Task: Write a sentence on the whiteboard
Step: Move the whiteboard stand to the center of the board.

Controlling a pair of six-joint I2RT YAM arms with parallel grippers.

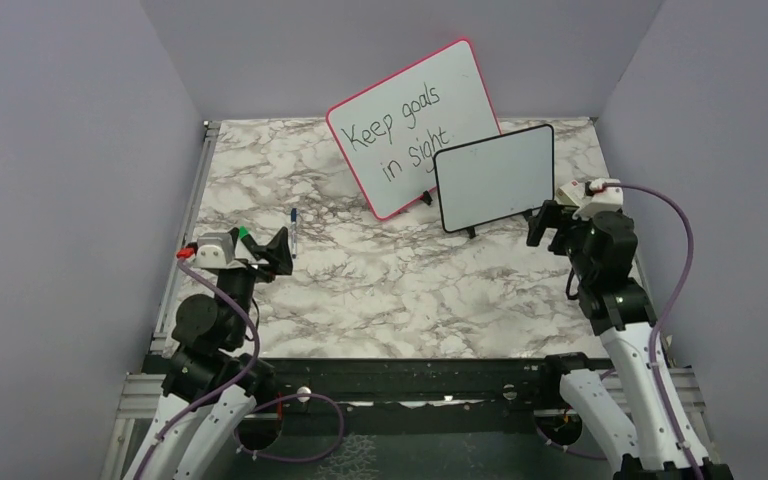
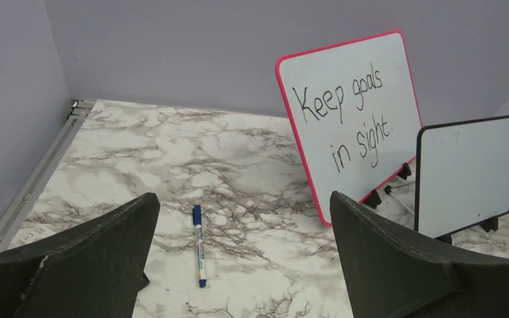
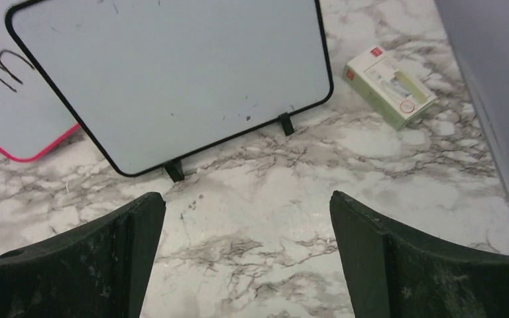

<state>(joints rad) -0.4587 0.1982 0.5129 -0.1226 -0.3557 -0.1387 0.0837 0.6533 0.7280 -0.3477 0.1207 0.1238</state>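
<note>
The small black-framed whiteboard [image 1: 495, 178] stands blank on its little feet at the back right; it also shows in the left wrist view [image 2: 467, 173] and the right wrist view [image 3: 172, 73]. No blue sentence shows on it. A blue-capped marker [image 1: 294, 232] lies flat on the marble table, also in the left wrist view [image 2: 199, 244]. My left gripper [image 1: 278, 252] is open and empty, just near of the marker [image 2: 242, 258]. My right gripper [image 1: 545, 222] is open and empty, just right of and near the whiteboard [image 3: 246, 258].
A larger pink-framed board [image 1: 413, 125] with black "Keep goals in sight." leans behind the whiteboard. A small white and green box [image 3: 389, 86] lies by the right wall. Purple walls close in three sides of the marble table [image 1: 400, 290].
</note>
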